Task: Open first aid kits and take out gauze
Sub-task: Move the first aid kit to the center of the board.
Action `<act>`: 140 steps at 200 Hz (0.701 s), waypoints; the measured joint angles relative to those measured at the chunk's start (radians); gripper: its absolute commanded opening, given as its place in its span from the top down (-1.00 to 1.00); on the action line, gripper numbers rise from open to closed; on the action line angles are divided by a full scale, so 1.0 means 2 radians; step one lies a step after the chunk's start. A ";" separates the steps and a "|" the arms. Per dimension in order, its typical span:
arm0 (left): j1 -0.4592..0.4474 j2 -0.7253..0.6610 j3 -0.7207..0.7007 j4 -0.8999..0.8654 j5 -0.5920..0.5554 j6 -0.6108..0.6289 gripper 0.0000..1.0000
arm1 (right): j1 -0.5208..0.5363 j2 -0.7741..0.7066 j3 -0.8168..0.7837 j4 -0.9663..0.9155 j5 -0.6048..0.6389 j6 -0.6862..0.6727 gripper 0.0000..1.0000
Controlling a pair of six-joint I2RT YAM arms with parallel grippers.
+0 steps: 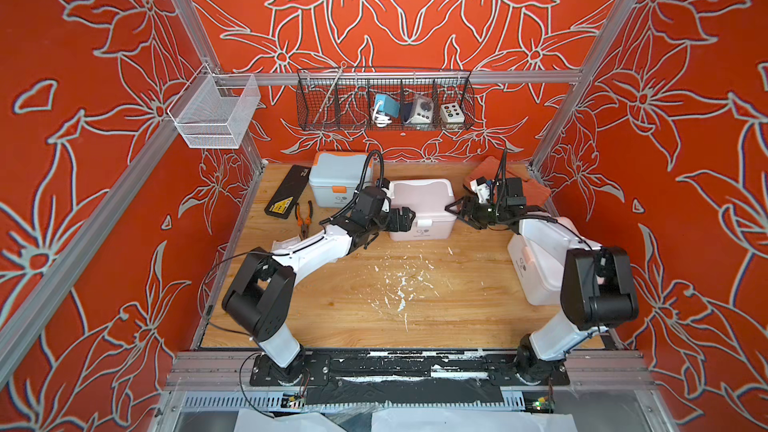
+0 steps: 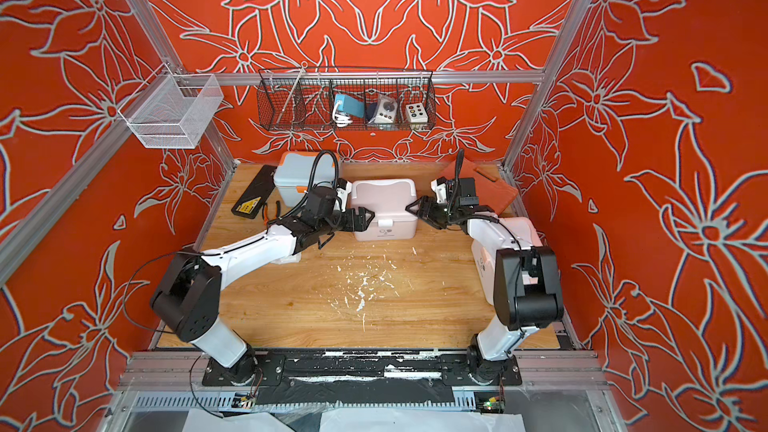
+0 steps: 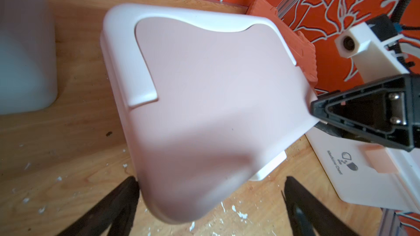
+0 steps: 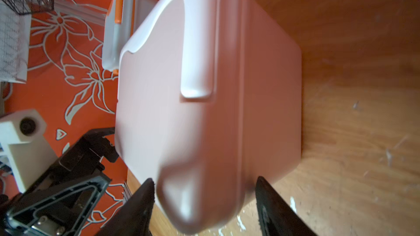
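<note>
Straddling pale pink kit (image 1: 422,201) corners, left fingers (image 3: 118,207) and right fingers (image 4: 138,207) spread wide

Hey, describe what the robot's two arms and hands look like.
Both arms, left arm and right arm, have white shells between bulky black joints. Thin black cables run along them; ribbed black hoses rise at the wrists. The left hand and right hand are black, with triangular open-frame fingers.

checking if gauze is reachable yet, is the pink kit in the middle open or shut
Shut. The pink kit has its lid flat on the body, the white front latch down, no inside showing.
</note>
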 measured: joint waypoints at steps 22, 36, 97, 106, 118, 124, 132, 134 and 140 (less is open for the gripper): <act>0.002 -0.031 -0.013 -0.001 -0.007 -0.006 -0.94 | 0.002 -0.022 0.002 -0.043 0.020 -0.016 -0.67; 0.011 -0.042 -0.017 -0.003 -0.007 -0.009 -0.94 | 0.000 -0.023 0.016 -0.068 0.038 -0.025 -0.76; 0.036 -0.097 -0.082 -0.004 0.023 -0.043 -0.94 | -0.008 0.083 0.182 -0.074 0.049 -0.035 -0.71; 0.035 -0.106 -0.091 -0.003 0.030 -0.050 -0.94 | -0.008 0.108 0.205 -0.068 0.044 -0.035 -0.69; 0.035 -0.123 -0.109 0.005 0.040 -0.061 -0.94 | -0.008 0.140 0.231 -0.058 0.035 -0.033 -0.65; 0.035 -0.132 -0.119 0.009 0.044 -0.067 -0.94 | -0.008 0.156 0.243 -0.054 0.029 -0.033 -0.64; 0.035 -0.142 -0.132 0.015 0.049 -0.074 -0.94 | -0.008 0.174 0.254 -0.047 0.019 -0.032 -0.61; 0.035 -0.146 -0.135 0.016 0.050 -0.076 -0.94 | -0.008 0.178 0.256 -0.045 0.016 -0.033 -0.60; 0.035 -0.153 -0.144 0.020 0.054 -0.082 -0.94 | -0.008 0.188 0.261 -0.041 0.006 -0.033 -0.58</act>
